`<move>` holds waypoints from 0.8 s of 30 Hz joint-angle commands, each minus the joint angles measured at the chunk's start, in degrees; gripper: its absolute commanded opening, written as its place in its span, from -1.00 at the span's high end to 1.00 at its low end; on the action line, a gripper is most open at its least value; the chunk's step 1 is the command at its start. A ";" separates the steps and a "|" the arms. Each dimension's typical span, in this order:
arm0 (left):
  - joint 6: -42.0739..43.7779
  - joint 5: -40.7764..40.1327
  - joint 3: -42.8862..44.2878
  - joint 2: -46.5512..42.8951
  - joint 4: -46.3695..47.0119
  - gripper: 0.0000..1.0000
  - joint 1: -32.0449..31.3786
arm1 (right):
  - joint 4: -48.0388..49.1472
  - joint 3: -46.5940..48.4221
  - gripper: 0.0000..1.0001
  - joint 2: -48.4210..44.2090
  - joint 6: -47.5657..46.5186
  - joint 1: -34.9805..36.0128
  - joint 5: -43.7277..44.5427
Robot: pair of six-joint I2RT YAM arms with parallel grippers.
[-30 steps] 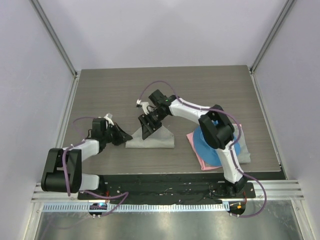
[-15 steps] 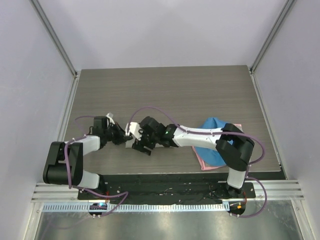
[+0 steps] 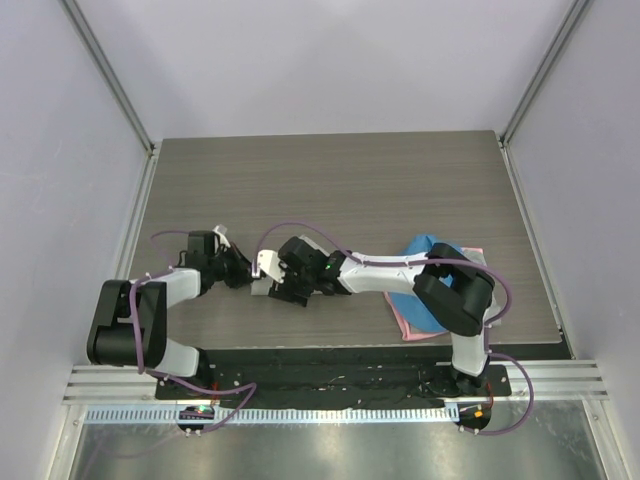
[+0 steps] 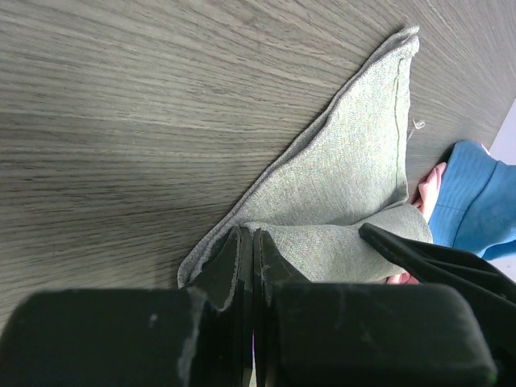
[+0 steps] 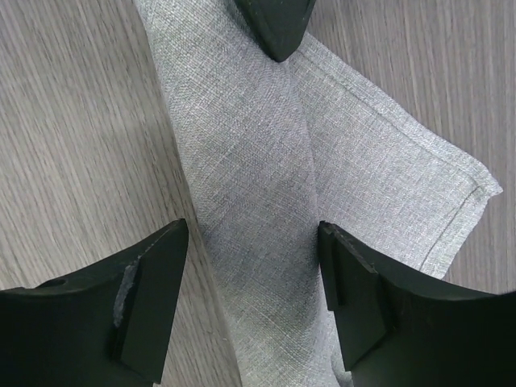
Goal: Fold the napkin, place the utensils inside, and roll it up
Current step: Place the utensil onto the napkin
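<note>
Grey napkins: two; blue cloth and pink cloth, one each. Left pincer pinches the napkin; right pincer gapes wide, empty.

The napkin is matt, finely woven grey cloth on a matt wood-grain table.

I read the napkin between the fingers of my right claw as light grey, finely crosshatched, with a stitched hem. The surface is grey-brown woodgrain. Both claws are matte black. Beyond my left claw show a bright blue cloth and a pink cloth.
</note>
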 commanded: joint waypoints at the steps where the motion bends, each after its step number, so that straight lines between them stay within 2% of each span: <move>1: 1.60 -0.41 1.85 0.54 -0.56 1.00 0.01 | -0.18 1.98 -0.40 1.09 -0.33 -0.11 -0.47; 5: 1.60 0.12 2.02 0.36 0.15 1.00 0.01 | -3.35 4.00 -0.19 3.37 1.42 -1.51 -2.84; 8: 1.77 -0.75 2.37 -0.51 -0.37 0.63 0.10 | -8.09 6.63 -0.04 5.83 2.04 -2.48 -6.70; 9: 1.86 -1.28 2.72 -0.95 -0.90 0.35 0.01 | -9.58 8.38 0.02 6.53 2.47 -2.57 -8.28; 12: 2.48 -3.82 2.55 -3.23 -2.57 -0.09 0.19 | -14.59 11.46 0.13 9.00 4.31 -3.71 -14.61; 15: 4.05 -8.29 2.55 -6.57 -6.17 -0.27 0.36 | -18.90 14.54 0.21 11.28 6.16 -5.46 -21.99; 20: 5.82 -14.28 2.03 -12.72 -10.04 -0.33 0.54 | -24.79 18.94 0.24 14.18 10.38 -9.07 -36.47; 24: 6.26 -12.81 1.50 -14.84 -9.79 -0.32 0.45 | -26.47 22.97 0.26 17.43 14.42 -12.32 -42.56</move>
